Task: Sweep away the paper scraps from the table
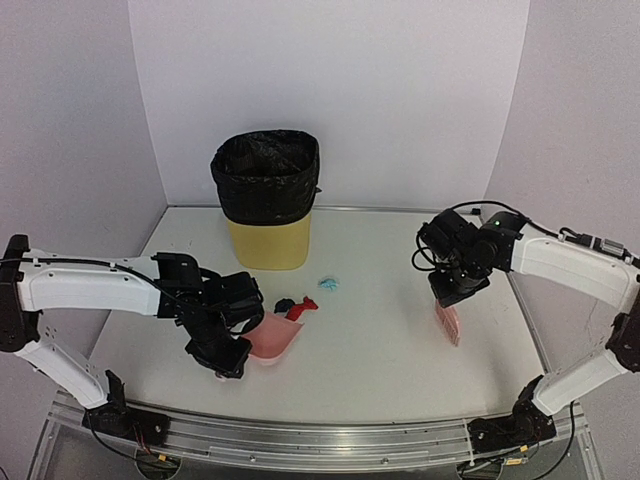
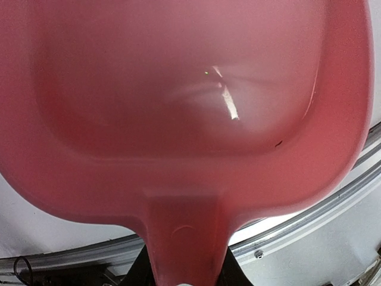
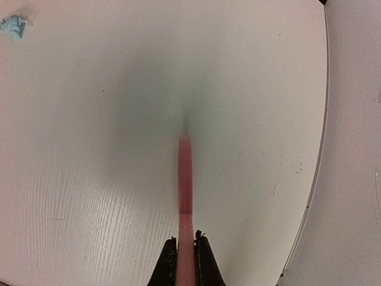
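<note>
Top external: left hand [image 1: 235,352] clamps pink plastic dustpan [image 1: 272,338], lip at crumpled paper scraps [image 1: 301,308], presumably to catch them; right hand [image 1: 447,300] pinches flat pink brush [image 1: 448,324].

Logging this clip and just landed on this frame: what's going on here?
A table sweep-up. The left gripper is clamped on the handle of a pink dustpan, with a red scrap and a black scrap at its front lip. The right gripper is shut on a pink brush at the table's right side, away from the scraps. A light blue scrap lies loose near the yellow bin.
</note>
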`<state>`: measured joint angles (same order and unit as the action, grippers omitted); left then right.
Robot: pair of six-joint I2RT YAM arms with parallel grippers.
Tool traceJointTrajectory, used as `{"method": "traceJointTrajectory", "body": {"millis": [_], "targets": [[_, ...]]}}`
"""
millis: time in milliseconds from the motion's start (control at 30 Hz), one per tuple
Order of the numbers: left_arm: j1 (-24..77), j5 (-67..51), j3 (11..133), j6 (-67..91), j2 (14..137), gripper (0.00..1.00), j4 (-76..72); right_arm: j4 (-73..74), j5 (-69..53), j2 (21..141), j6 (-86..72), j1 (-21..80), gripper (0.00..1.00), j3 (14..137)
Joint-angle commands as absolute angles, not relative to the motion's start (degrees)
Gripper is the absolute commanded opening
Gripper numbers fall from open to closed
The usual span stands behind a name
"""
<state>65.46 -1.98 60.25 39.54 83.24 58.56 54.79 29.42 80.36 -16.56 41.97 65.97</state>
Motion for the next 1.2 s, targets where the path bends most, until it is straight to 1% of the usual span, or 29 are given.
{"method": "traceJointTrajectory", "body": {"millis": [0, 200, 433, 500, 667, 867, 1000, 1167], "targets": [[65.4, -5.4, 56.2, 43.7, 80.0, 0.00, 59.6, 52.8, 29.7, 81.8, -13.4, 41.4, 0.00, 71.0], [65.3, -8.3, 52.6, 43.4, 83.1, 0.00, 55.7, 47.7, 30.3, 85.6, -5.9, 41.2, 0.00, 77.1], [65.4, -7.4, 54.6, 40.3, 89.5, 0.00, 53.8, 37.7, 29.2, 92.6, 6.9, 41.1, 0.00, 82.9], [65.3, -7.0, 55.0, 39.6, 90.7, 0.00, 54.1, 35.7, 27.7, 95.3, 9.5, 41.2, 0.00, 85.0], [64.4, -7.0, 55.9, 37.6, 93.6, 0.00, 53.7, 27.9, 19.4, 101.8, 16.4, 41.2, 0.00, 86.8], [64.2, -7.0, 57.6, 35.7, 95.8, 0.00, 53.8, 25.7, 18.8, 111.7, 22.4, 41.8, 0.00, 93.1], [63.3, -7.8, 57.5, 34.5, 96.2, 0.00, 53.0, 24.8, 19.8, 117.4, 26.7, 45.1, 0.00, 96.8], [62.3, -7.8, 57.4, 33.6, 96.5, 0.00, 52.6, 24.7, 17.5, 120.8, 28.0, 50.6, 0.00, 99.2]]}}
